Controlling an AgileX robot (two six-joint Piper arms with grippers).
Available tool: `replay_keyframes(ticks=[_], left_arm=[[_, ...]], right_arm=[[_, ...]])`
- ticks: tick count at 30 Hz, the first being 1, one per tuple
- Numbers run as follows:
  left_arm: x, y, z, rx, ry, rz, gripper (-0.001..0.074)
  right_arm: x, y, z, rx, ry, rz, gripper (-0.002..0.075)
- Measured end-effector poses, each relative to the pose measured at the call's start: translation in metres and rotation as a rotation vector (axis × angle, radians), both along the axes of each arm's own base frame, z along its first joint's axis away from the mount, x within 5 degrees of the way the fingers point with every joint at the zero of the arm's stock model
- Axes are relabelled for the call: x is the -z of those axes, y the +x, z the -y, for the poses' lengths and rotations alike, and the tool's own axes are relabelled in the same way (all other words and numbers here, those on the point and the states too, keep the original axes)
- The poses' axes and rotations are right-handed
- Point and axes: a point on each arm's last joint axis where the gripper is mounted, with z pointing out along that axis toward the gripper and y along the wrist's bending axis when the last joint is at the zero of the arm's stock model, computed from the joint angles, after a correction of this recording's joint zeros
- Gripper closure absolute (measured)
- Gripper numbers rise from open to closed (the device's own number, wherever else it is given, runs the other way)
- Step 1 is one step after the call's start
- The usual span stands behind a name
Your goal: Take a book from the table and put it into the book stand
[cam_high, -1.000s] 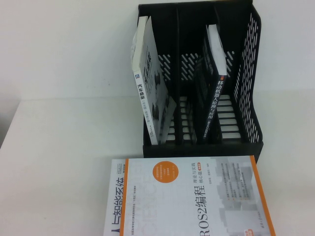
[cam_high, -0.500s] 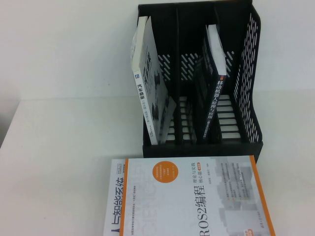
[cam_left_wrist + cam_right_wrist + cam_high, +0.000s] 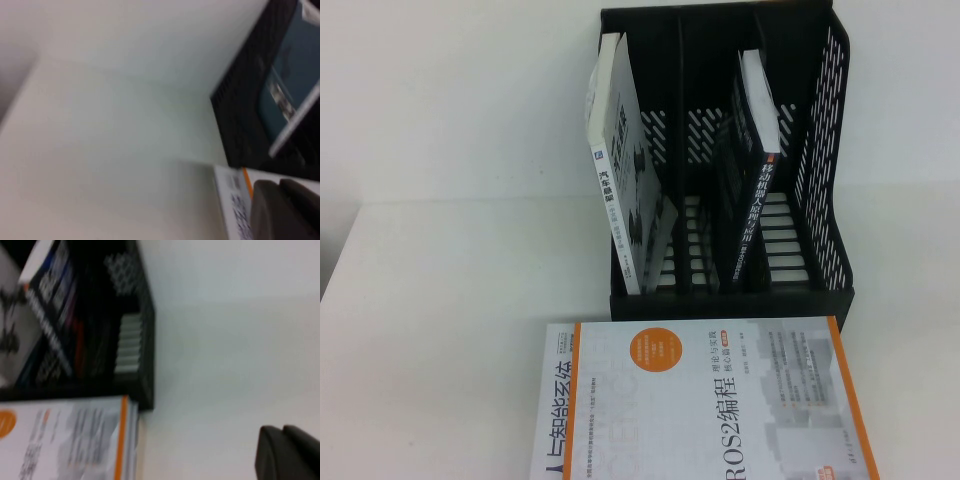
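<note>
Nothing has changed over the last second: the book (image 3: 695, 400) lies flat on the desk (image 3: 440, 330) just in front of the stand (image 3: 730, 160), so the pick-up has not started. The left gripper (image 3: 285, 210) is well above the desk beside the book's left edge; it is clenched. The book's long axis runs left-right across the desk, parallel to the stand's front, cover up, its title reading toward the stand. The right gripper (image 3: 290, 452) hangs off the book's right side over bare desk, likewise clenched.
</note>
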Motion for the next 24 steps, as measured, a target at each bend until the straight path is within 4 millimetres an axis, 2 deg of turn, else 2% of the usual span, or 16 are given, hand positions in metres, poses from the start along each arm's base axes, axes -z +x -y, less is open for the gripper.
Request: replay_keyframes(ticks=[6, 11, 17, 24], left_arm=[[0.012, 0.029, 0.018, 0.197, -0.055, -0.191, 0.0734], [0.018, 0.053, 0.034, 0.374, -0.131, -0.275, 0.0734], [0.032, 0.081, 0.038, 0.402, -0.201, -0.375, 0.0734], [0.052, 0.101, 0.038, 0.386, -0.231, -0.505, 0.0734]], right_arm=[[0.017, 0.043, -0.008, -0.112, 0.036, -0.205, 0.0721], [0.032, 0.068, -0.011, -0.155, 0.054, -0.311, 0.0721], [0.057, 0.097, -0.016, -0.199, 0.058, -0.452, 0.0721], [0.087, 0.121, -0.046, -0.331, 0.031, -0.564, 0.0721]])
